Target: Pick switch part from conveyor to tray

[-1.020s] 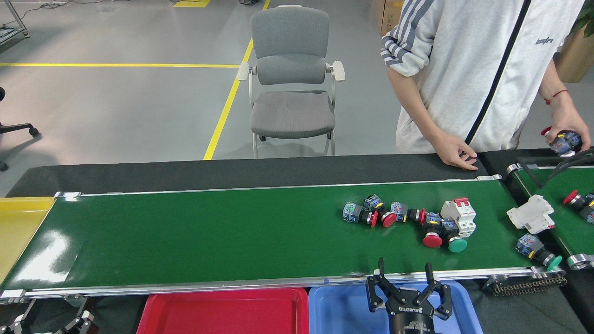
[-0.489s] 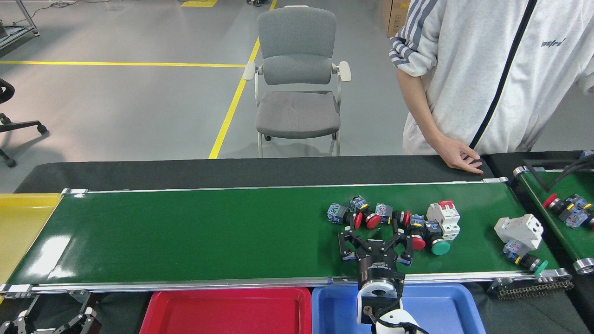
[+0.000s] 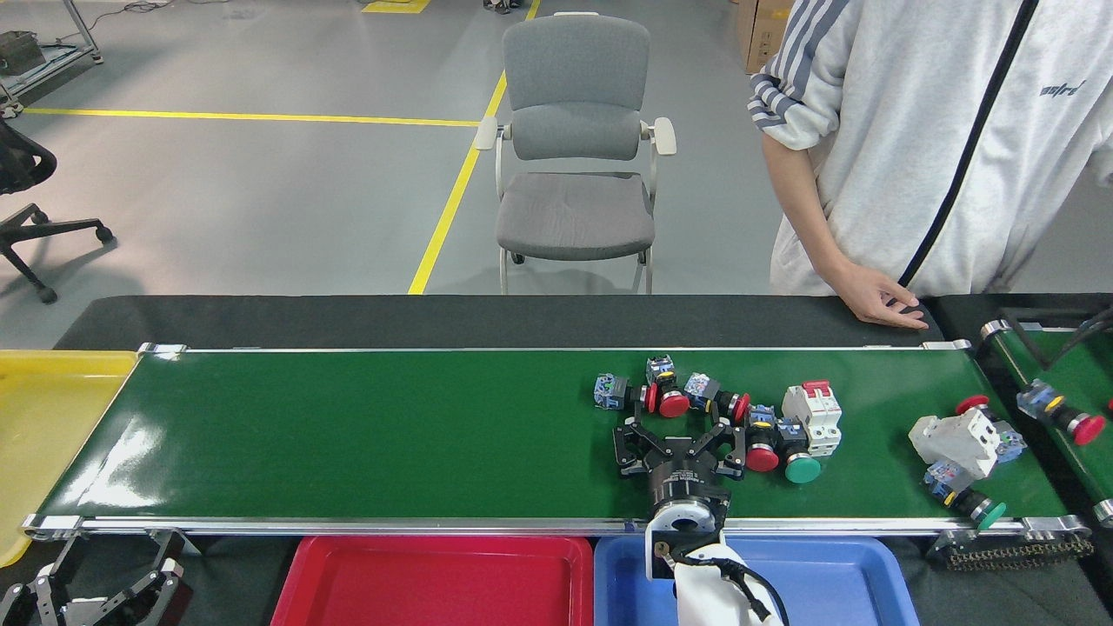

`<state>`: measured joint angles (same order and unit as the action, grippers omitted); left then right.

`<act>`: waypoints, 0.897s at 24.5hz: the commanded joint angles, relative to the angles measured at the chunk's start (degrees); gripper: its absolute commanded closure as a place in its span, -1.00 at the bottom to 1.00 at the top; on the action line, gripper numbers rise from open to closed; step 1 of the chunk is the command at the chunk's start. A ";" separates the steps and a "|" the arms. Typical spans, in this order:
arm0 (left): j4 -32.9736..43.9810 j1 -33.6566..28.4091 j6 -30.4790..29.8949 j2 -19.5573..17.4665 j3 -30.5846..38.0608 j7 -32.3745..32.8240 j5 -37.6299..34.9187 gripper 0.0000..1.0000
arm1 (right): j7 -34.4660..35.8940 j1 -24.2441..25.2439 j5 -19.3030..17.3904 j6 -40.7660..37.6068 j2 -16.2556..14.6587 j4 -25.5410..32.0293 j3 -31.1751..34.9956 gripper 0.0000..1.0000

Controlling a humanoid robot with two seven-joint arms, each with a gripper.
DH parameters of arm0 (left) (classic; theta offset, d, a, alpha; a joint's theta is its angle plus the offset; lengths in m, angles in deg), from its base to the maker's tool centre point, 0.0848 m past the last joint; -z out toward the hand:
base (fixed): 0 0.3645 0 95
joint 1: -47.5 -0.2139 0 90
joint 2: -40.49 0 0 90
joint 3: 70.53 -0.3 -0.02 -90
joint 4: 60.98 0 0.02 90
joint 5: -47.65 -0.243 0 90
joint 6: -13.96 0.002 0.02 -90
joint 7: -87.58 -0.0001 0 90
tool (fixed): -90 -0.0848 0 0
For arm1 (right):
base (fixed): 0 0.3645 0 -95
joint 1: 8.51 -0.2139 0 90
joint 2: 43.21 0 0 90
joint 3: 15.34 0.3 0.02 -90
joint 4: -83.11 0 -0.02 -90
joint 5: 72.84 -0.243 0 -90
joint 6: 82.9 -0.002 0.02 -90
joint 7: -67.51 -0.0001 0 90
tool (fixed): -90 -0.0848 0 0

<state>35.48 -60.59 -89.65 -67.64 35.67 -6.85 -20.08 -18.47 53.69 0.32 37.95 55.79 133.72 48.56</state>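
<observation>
Reaching step: right gripper (image 3: 679, 432), fingers spread wide and empty, over conveyor (image 3: 348, 435) just short of red push-button switch (image 3: 666, 401) in the cluster. Next: descend, close, carry to blue tray (image 3: 835, 582). Left gripper (image 3: 96, 596) unclear.

Green conveyor (image 3: 365, 435) carrying switch parts toward its left end.

A cluster of red-capped push-button switches (image 3: 665, 398) lies touching one another right of centre, with a green-capped switch (image 3: 798, 462) and a white circuit breaker with red lever (image 3: 815, 417) just beside them. Near the right end lie another white breaker (image 3: 955, 439) and a green-capped button (image 3: 967, 497).
</observation>
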 commanded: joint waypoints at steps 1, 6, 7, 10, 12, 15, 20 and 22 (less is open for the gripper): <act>-0.49 1.30 0.17 -0.86 -0.83 -0.14 -0.13 -1.00 | 1.87 -2.96 -1.08 -0.10 0.32 -1.65 0.00 -0.95; -1.45 3.33 0.17 -1.47 -1.35 0.03 -0.22 -1.00 | 2.04 -7.35 -3.46 -0.53 0.41 -7.54 -0.44 -0.83; -1.45 3.50 0.17 -1.83 -1.79 0.03 -0.22 -1.00 | 2.04 -7.53 -3.37 -1.15 0.41 -7.71 -1.41 -0.65; -1.89 4.03 0.17 -2.00 -2.93 0.03 -0.13 -1.00 | 1.52 -7.62 -3.63 -4.58 -0.12 -7.98 -5.45 0.36; -2.07 4.03 0.17 -2.00 -2.93 0.03 -0.13 -1.00 | 1.87 -7.53 -3.54 -5.81 -0.30 -7.98 -5.89 0.87; -2.07 3.94 -0.01 -2.09 -2.93 0.03 -0.13 -1.00 | 2.04 -7.27 -3.37 -6.25 -0.30 -7.63 -6.07 0.98; -1.89 3.50 -0.27 -2.27 -2.76 0.03 -0.04 -1.00 | 2.75 -6.04 -3.19 -8.53 -0.65 -2.53 -6.16 0.98; -1.89 3.50 -0.27 -2.27 -2.67 0.03 -0.04 -1.00 | 2.75 -4.45 -3.02 -9.67 -1.53 1.77 -6.33 0.98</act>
<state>33.02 -57.20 -89.65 -69.14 32.54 -6.64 -20.10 -16.49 49.70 -2.89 29.45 54.65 132.96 42.30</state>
